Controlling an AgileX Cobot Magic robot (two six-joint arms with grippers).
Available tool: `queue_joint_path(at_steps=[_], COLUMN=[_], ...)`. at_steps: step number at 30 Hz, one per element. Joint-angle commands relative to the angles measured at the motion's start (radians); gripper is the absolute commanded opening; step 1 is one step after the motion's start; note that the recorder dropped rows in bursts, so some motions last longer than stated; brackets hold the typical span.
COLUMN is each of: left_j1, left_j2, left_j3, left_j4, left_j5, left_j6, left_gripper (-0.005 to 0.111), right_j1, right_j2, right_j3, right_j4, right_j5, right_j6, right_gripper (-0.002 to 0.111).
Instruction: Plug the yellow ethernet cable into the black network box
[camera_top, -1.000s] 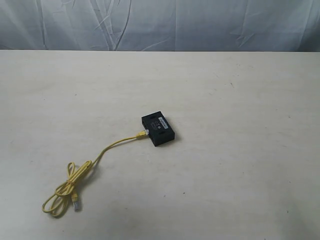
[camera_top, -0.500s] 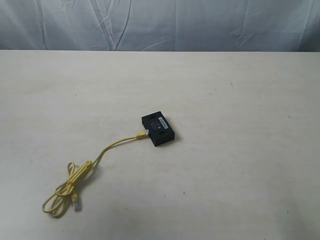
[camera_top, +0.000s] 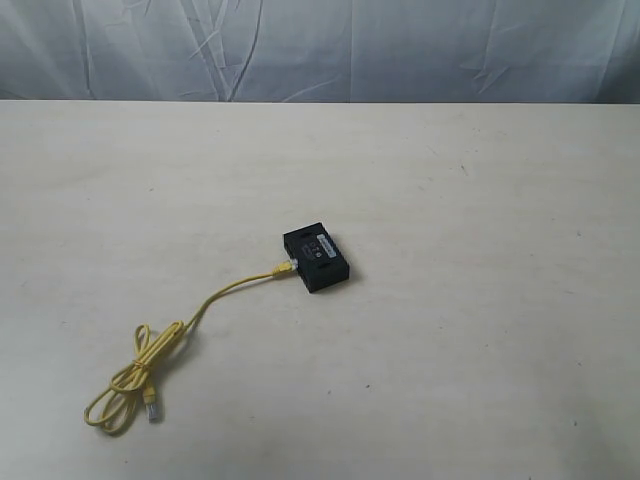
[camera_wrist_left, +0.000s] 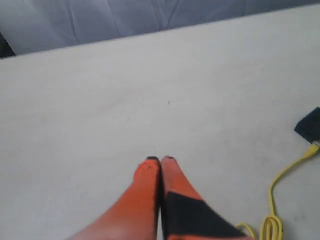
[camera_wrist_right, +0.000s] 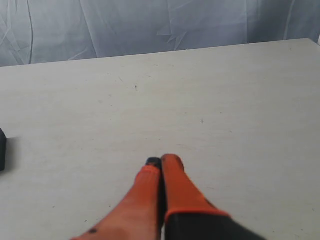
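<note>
The black network box lies flat near the middle of the table, white label strip on top. One clear plug of the yellow ethernet cable sits at the box's left side; whether it is fully seated I cannot tell. The cable runs down-left to a looped bundle with the free plug. In the left wrist view my left gripper is shut and empty, with the box's corner and the cable off to one side. My right gripper is shut and empty, the box's edge far aside. Neither gripper shows in the exterior view.
The cream table ends at a far edge, with a wrinkled grey-blue cloth backdrop behind it.
</note>
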Motion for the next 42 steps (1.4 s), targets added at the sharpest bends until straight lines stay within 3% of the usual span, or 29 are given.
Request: queue_joint_path(at_steps=[1,8,15,28,36,42], left_j1=[0.0,0.0,0.0,0.0,0.0,0.0], left_j2=[-0.192,-0.46,-0.635,-0.694,-0.694,-0.694], left_j3=[0.158,0.418,0.598,0.599,0.599,0.599], left_j4=[-0.007,0.007,0.057,0.045,0.115,0.119], left_j5=[-0.149,-0.264,-0.316,-0.301,-0.301,-0.301], left_j6=[-0.002,-0.002,-0.002,-0.002,-0.312,-0.318], left_gripper=[0.0,0.0,0.0,0.0,0.0,0.0], right_j1=[-0.004,-0.004,-0.004,-0.004,-0.004,-0.004], right_j2=[-0.007,-0.007,-0.007,-0.007,-0.007,-0.007], right_j3=[0.005,0.005,0.005,0.005,0.005,0.005], right_j4=[-0.002,-0.005,-0.005,-0.005,0.0,0.0], right_j5=[-0.017,-0.012,-0.011,-0.011,-0.017,-0.017], right_j6=[0.0,0.0,0.0,0.0,0.0,0.0], right_gripper=[-0.001,-0.001,-0.001,-0.001,-0.001,-0.001])
